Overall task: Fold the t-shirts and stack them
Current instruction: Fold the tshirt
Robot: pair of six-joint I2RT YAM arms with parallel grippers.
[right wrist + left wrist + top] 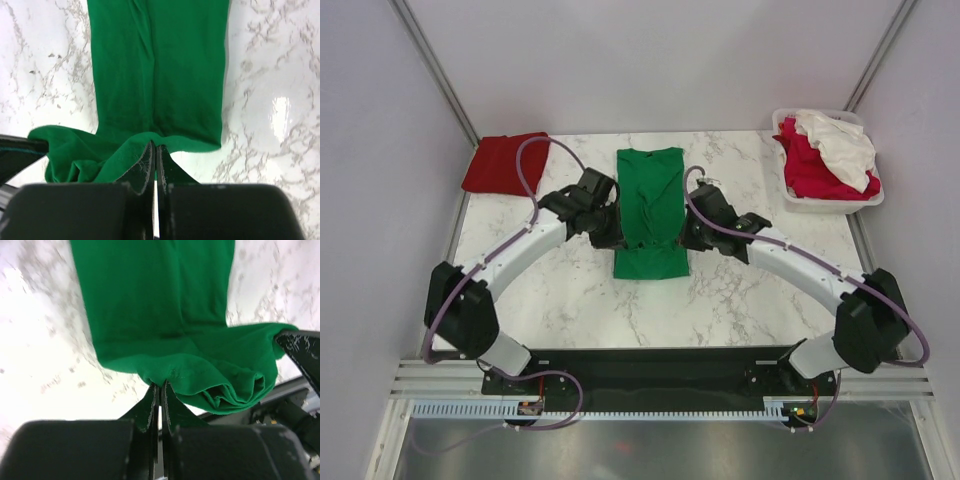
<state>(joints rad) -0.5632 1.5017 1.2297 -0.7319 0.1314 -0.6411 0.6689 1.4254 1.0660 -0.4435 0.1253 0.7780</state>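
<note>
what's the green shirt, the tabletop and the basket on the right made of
The green t-shirt: soft knit fabric, likely cotton jersey, matte; it creases and bunches in layered folds, with a stitched hem. The tabletop: white with grey veins, glossy with a light glare; marble or a marble-look laminate, cannot tell. The basket: white, rigid, smooth rim; looks like plastic.

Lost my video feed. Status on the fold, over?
Left gripper shut on green t-shirt. Right gripper shut on its opposite edge. Nothing in the way.
</note>
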